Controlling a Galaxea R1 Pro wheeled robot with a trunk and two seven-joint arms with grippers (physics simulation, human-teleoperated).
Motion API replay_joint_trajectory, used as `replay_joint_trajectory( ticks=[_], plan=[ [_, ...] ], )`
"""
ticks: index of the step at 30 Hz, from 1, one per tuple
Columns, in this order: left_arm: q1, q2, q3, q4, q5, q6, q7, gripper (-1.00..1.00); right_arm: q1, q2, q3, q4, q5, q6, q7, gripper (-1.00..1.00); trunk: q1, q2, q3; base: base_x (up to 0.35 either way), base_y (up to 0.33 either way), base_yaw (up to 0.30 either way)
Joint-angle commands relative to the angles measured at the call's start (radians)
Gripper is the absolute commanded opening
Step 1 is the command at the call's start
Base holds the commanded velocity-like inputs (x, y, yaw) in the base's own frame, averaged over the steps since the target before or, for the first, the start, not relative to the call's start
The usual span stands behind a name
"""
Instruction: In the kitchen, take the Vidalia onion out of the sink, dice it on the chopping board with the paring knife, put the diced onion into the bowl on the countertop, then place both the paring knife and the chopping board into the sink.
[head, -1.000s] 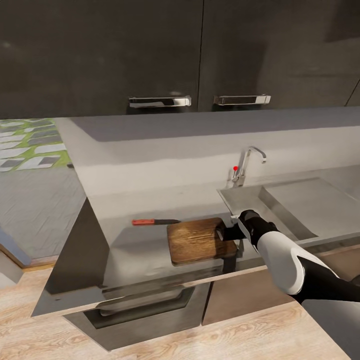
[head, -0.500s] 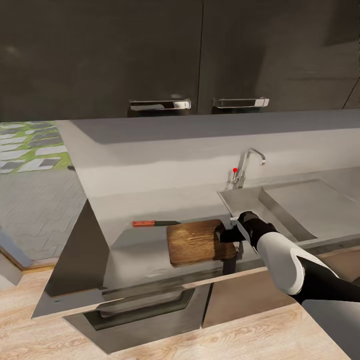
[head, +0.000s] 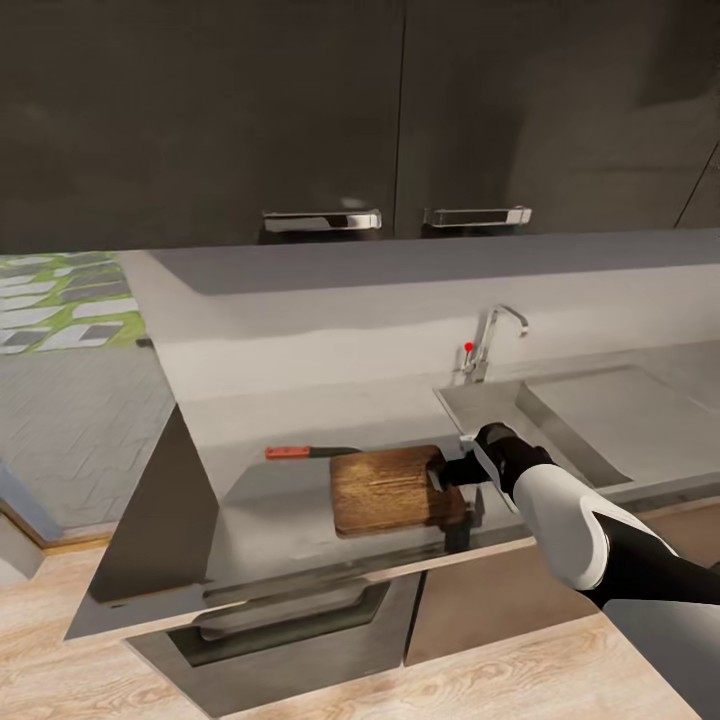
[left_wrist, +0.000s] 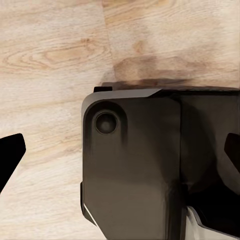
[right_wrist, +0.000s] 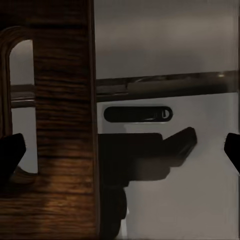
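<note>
The robot's glossy white, rounded forearm shell (head: 565, 520) runs between a black upper sleeve (head: 650, 575) and a black wrist joint (head: 505, 448). Its dark, boxy base housing (left_wrist: 150, 165) has rounded corners and a round recessed screw (left_wrist: 105, 122).

A home kitchen was shown: a steel sink (head: 520, 415) with faucet (head: 490, 340) was set into a grey table (head: 300, 420), beneath dark wall cabinets (head: 300, 110), with a chopping board (head: 385, 490) beside the sink.

Countertop (head: 300, 405): chopping board (head: 385, 488), paring knife (head: 305, 452)
</note>
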Motion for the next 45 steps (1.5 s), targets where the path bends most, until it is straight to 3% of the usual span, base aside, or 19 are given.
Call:
replay_joint_trajectory(
  ticks=[1,25,32,36,39,45],
  plan=[
    [0.000,0.000,0.000,-0.001,0.001,-0.001,-0.001,1.00,0.000,0.001,-0.005,-0.003,0.011,0.005,0.007,1.00,0.001,-0.002,0.000,0.000,0.000,0.000],
    [0.000,0.000,0.000,-0.002,0.000,-0.001,-0.001,1.00,0.000,0.002,-0.006,-0.018,0.012,0.003,0.007,1.00,0.001,-0.002,0.038,0.000,0.000,0.000],
    [0.000,0.000,0.000,-0.002,0.001,-0.001,-0.001,1.00,0.000,0.011,0.000,-0.063,0.012,0.002,0.012,1.00,0.001,-0.002,0.049,0.000,0.000,0.000],
    [0.000,0.000,0.000,-0.002,0.001,-0.001,-0.001,1.00,0.000,0.029,0.004,-0.130,0.012,0.003,0.029,1.00,0.001,-0.002,0.056,0.000,0.000,0.000],
    [0.000,0.000,0.000,-0.001,0.001,-0.001,-0.001,1.00,0.000,0.071,0.041,-0.287,0.012,0.019,0.054,1.00,0.001,-0.002,0.058,0.000,0.000,0.000],
    [0.000,0.000,0.001,-0.001,0.001,-0.001,-0.001,1.00,0.000,0.110,0.114,-0.382,0.010,0.061,0.059,1.00,0.001,-0.002,0.060,0.000,0.006,0.000]
  ],
)
